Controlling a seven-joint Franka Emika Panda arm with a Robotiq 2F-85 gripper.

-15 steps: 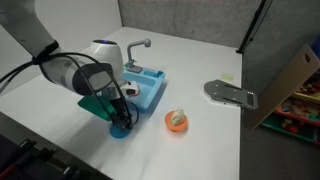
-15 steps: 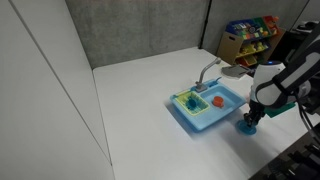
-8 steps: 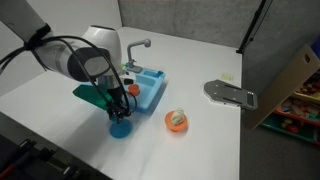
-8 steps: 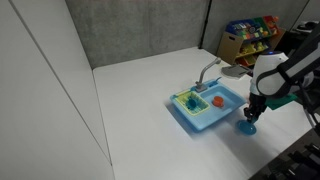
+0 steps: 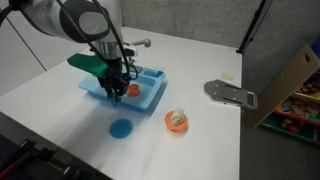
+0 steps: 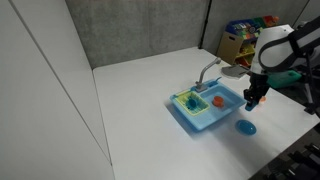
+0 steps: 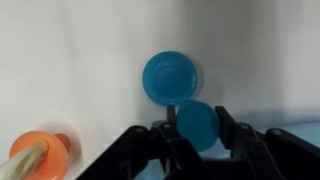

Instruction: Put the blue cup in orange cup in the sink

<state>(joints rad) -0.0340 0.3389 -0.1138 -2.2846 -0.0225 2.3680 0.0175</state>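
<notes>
Two black fingers (image 7: pixel 172 138) of the gripper (image 7: pixel 197 128) pinch the blue cup (image 7: pixel 197 118), a small smooth round piece held above the white table (image 7: pixel 70 60). Just beyond it in the wrist view lies a flat blue disc (image 7: pixel 168 77), with bare table on every side. At the lower left corner an orange bowl (image 7: pixel 40 160) with a pale item is cut off by the frame edge.

In both exterior views the gripper hangs at the edge of the sink (image 5: pixel 152 97) on the disc's side, and the held cup is too small there to make out. The sink is a light-blue plastic rectangle with a green compartment (image 6: pixel 189 103). The orange cup (image 6: pixel 218 101) stands inside the basin, near the gripper and partly hidden behind it in an exterior view. Open table separates the sink from the bowl. Further back rises a grey curved faucet (image 5: pixel 138 45), and well apart lies a flat grey plate (image 5: pixel 230 93).
</notes>
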